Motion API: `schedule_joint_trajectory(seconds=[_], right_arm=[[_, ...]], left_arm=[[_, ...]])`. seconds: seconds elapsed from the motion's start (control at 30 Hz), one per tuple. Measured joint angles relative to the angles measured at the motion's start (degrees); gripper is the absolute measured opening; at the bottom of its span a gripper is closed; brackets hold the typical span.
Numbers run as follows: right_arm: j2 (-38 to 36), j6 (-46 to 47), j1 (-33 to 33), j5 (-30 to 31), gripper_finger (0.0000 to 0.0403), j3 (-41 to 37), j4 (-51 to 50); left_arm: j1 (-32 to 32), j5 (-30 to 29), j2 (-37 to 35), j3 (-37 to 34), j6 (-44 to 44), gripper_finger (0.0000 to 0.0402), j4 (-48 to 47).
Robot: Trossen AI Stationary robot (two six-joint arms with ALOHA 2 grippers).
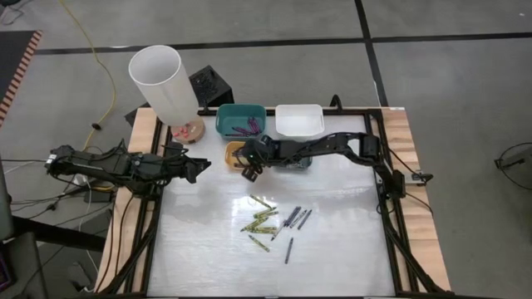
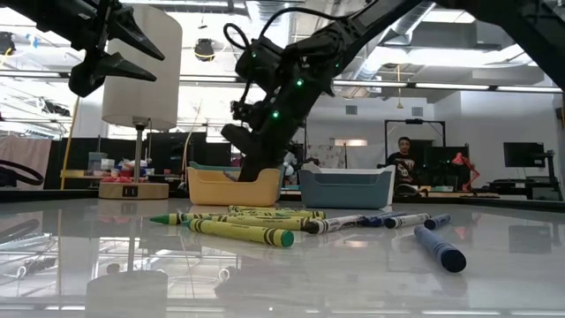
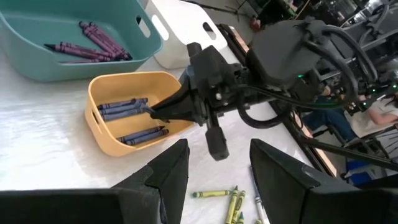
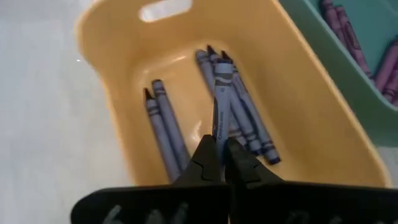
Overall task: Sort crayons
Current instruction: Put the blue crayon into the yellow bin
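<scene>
Right gripper (image 4: pixel 219 163) pinches a grey-blue wax crayon (image 4: pixel 221 99) over the yellow plastic bin (image 4: pixel 311 134), matching its contents; left gripper (image 3: pixel 217 165) waits beside it, fingers apart and empty.

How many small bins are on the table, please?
4: teal bin and white bin at the far edge; yellow bin and grey bin nearer, the grey partly under the right arm.

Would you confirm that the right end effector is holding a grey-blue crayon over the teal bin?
Not quite: the right end effector, shut on a grey-blue crayon, hangs over the yellow bin, not the teal bin. The right wrist view shows it.
</scene>
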Motion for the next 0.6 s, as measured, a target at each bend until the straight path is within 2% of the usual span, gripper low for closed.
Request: schedule_joint_trajectory(seconds=[0.33,0.6], right_arm=[[0.0,0.15,-0.99,-2.77,0.0001,0.0,0.13],[0.0,0.13,-1.6,-2.7,0.002,0.0,0.21]], left_arm=[[0.0,-0.5,0.0,0.0,0.0,0.016,-0.03],[0.0,-1.0,0.0,0.0,0.0,0.016,-0.28]])
